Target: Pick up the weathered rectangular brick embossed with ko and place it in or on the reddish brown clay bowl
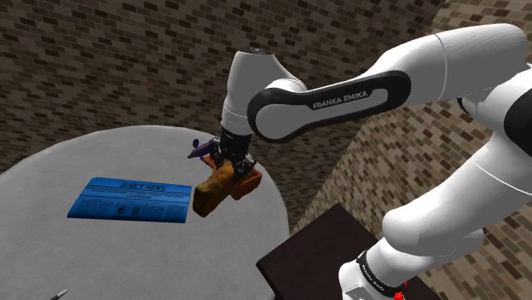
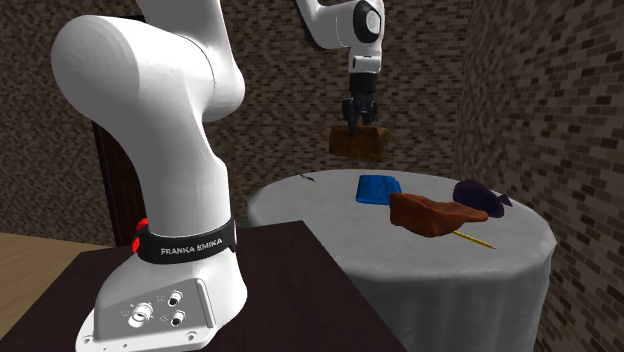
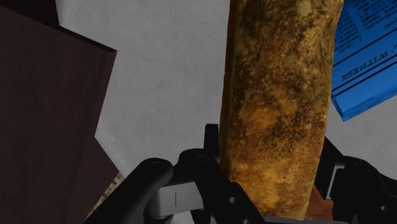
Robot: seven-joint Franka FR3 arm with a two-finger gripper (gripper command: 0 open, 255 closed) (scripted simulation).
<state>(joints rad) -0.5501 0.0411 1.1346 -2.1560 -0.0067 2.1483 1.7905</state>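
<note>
Shoulder view: the white arm [image 1: 341, 98] reaches over a round grey surface [image 1: 51, 179] with the claw [image 1: 227, 164] pointing down. The claw is closed on the brick [image 1: 212, 187], and its two black fingers clasp it across the narrow width. The brick is mottled orange-brown and hangs directly under the fingertips. The reddish brown bowl [image 1: 247, 184] shows just behind the brick, partly covered by it. A blue booklet [image 1: 128, 200] lies flat on the surface, off to one side of the claw.

Second exterior view: the claw [image 2: 356, 124] holds the brick [image 2: 357, 143] in the air, well above the surface [image 2: 520, 245]. The bowl [image 2: 430, 214] rests on the surface, lower than the claw and off to one side, apart from the brick. A dark purple object [image 2: 480, 194] lies just beside the bowl, on the side away from the claw. A thin yellow stick [image 2: 472, 239] lies at the bowl's edge; contact cannot be told. The booklet [image 2: 378, 187] lies on the surface below the claw.

Wrist view: the brick [image 3: 280, 95] runs out between the fingers [image 3: 213, 149], which press against its long faces. The booklet [image 3: 369, 57], blue with black print, lies on the surface [image 3: 165, 63] beyond one finger. The dark stand [image 3: 44, 114] lies beyond the other.
</note>
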